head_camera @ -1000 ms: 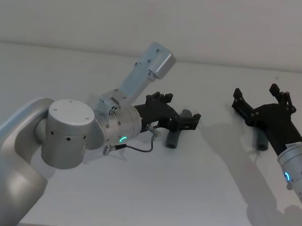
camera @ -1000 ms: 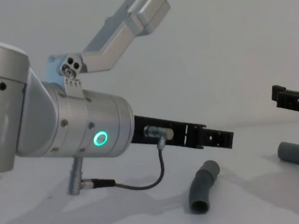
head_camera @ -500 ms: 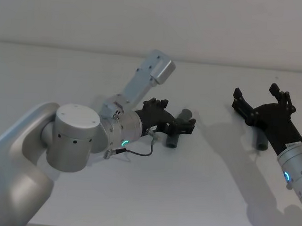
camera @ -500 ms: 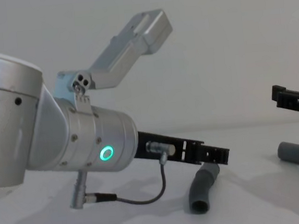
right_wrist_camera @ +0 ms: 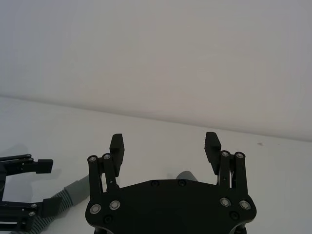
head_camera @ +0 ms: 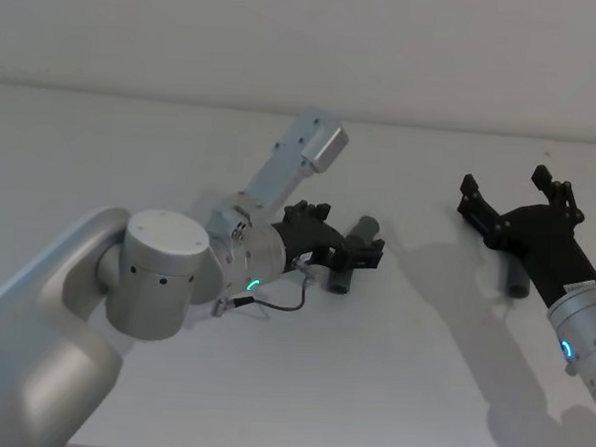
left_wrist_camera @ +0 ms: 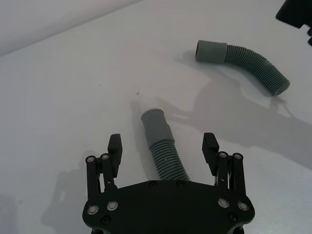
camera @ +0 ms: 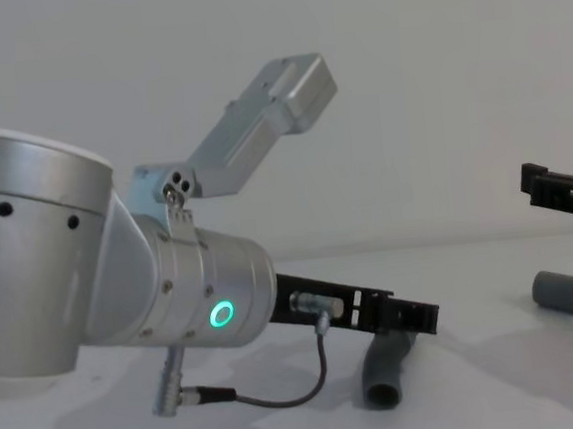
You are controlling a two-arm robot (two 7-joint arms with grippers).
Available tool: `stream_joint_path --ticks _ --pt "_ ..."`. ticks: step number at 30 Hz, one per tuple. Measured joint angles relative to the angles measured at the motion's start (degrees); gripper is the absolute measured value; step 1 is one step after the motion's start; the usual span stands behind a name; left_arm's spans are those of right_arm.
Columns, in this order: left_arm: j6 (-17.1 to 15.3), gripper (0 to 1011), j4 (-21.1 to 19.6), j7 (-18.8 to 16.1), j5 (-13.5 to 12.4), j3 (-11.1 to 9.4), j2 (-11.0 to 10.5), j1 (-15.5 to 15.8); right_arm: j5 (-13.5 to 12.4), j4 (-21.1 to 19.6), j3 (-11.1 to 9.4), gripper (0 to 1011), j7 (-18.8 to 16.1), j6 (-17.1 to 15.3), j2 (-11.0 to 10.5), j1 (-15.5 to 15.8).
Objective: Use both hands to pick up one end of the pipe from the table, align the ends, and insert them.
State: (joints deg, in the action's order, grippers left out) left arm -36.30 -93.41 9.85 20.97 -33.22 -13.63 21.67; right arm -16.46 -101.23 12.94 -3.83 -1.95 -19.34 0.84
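Descent just brought my spread left end effector astride the bent corrugated pipe; closing seems next. Right end effector hovers spread.

Bare table shows on both sides of the nearer ribbed pipe piece, between it and each spread finger of the left gripper straddling it. Past its collared mouth the table lies free up to the second pipe piece, well apart, with the right gripper spread wide over that one.
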Motion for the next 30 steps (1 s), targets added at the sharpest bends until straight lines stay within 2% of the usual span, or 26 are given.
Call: stream_joint_path --ticks 13,30 --pt "-0.6 1001 2.3 1.0 -0.3 -0.1 1.1 1.1 0.0 0.0 0.0 1004 0.0 0.0 0.0 0.0" --pt "-3.9 1001 3.9 2.3 -0.5 0.0 2.0 3.2 0.0 0.0 0.0 1004 0.0 0.0 0.0 0.0"
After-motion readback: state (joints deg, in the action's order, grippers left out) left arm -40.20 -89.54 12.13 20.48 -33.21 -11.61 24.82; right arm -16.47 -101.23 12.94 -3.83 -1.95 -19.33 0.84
